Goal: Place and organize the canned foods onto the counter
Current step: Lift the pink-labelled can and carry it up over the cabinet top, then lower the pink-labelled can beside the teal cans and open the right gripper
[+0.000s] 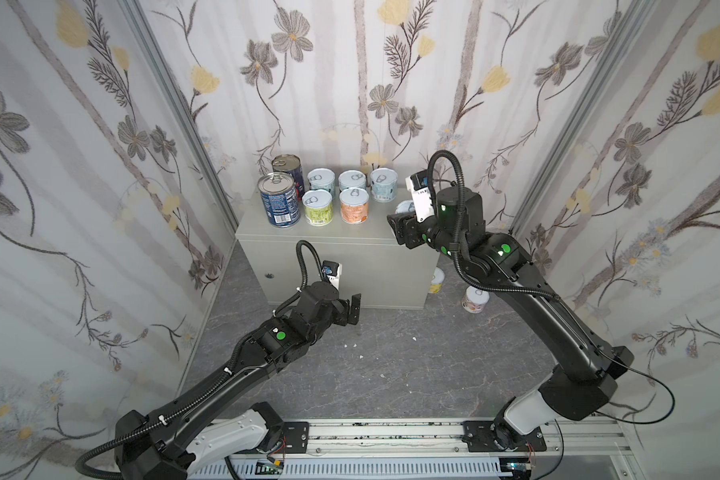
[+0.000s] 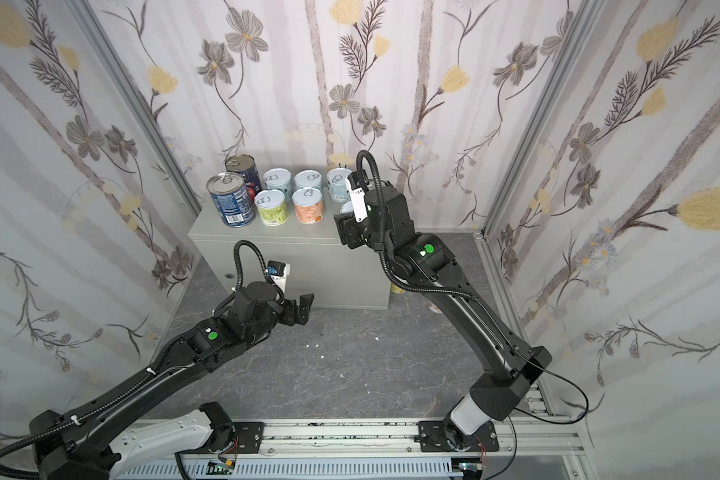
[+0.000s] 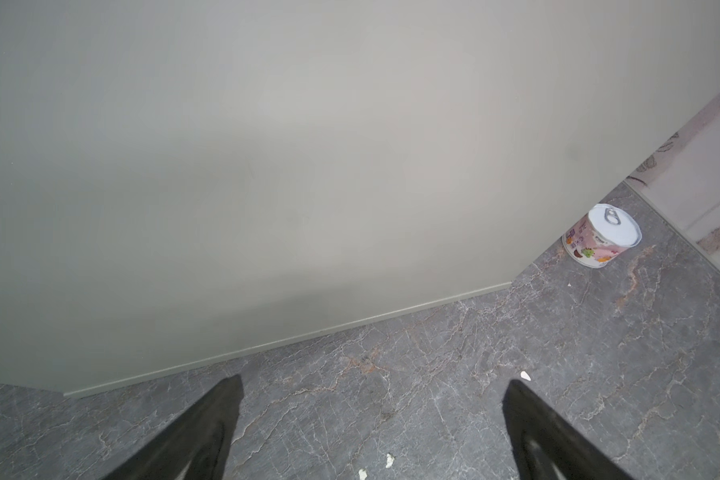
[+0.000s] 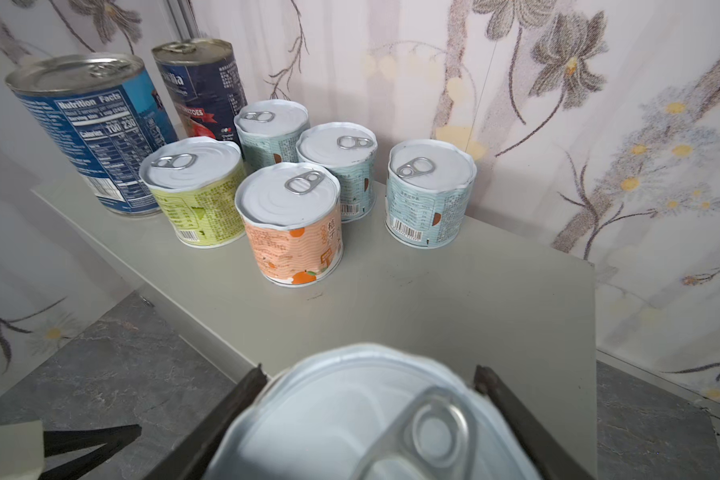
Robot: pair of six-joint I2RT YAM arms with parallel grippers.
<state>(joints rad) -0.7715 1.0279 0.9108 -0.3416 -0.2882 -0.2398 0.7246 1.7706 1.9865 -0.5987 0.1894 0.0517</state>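
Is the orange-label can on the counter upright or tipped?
Upright: the orange-label can stands on its base on the counter, pull-tab lid facing up.

The clamped can (image 4: 362,419) is blurred and cut off at the view's edge.

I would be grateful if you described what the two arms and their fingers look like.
The left arm and right arm are black, angular shells with white base segments, round green marks at the joints and a ribbed black cable looping over each wrist. The left gripper and right gripper end in flat black fingers, with a white camera block behind.
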